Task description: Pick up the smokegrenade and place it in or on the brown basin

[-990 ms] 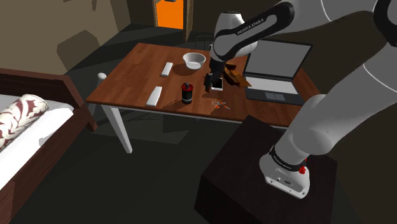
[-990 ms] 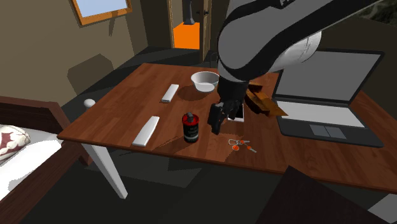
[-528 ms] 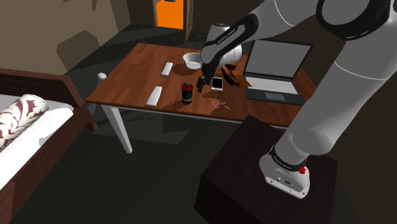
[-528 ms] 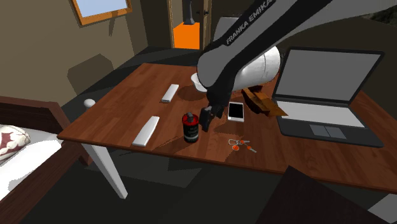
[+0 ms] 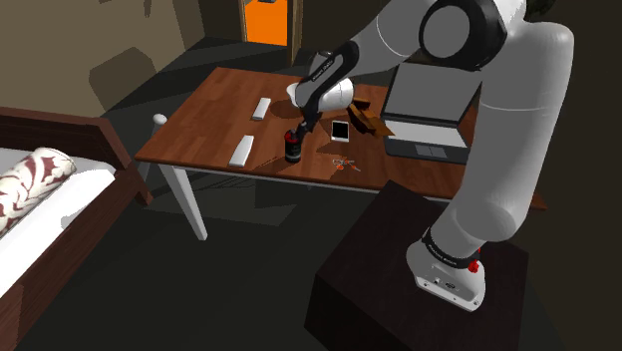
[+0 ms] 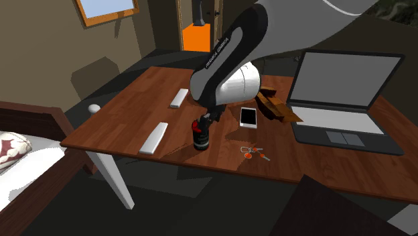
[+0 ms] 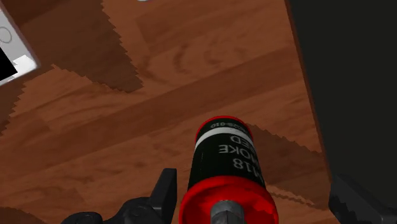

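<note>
Table [image 5: 199,120] count: 1 open laptop [image 5: 431,108], 1 brown basin [image 5: 370,121], 1 white bowl, 1 phone [image 5: 340,131], 1 small red-and-silver bunch [image 5: 343,164], 2 flat white bars [image 5: 261,108] [image 5: 241,151], 1 smokegrenade [image 5: 293,150].

- The basin sits just beside the laptop, on its shoulder-view left.
- The phone lies next beyond the basin, flat, screen up.
- The grenade is further from the laptop again, so I see the phone lying between the grenade and the basin.
- The red-and-silver bunch lies off the laptop's front corner, near the table edge.
- Both white bars are the furthest things from the laptop, past the grenade.

Smokegrenade in the wrist view [image 7: 224,165]: upright black cylinder with a white band, white lettering reading "M18 SMOKE", a red cap and a grey fuse stub at the centre.

The gripper [image 7: 252,180] is over the grenade with its fingers [image 7: 164,191] spread to either side of the red cap. I cannot confirm contact.
</note>
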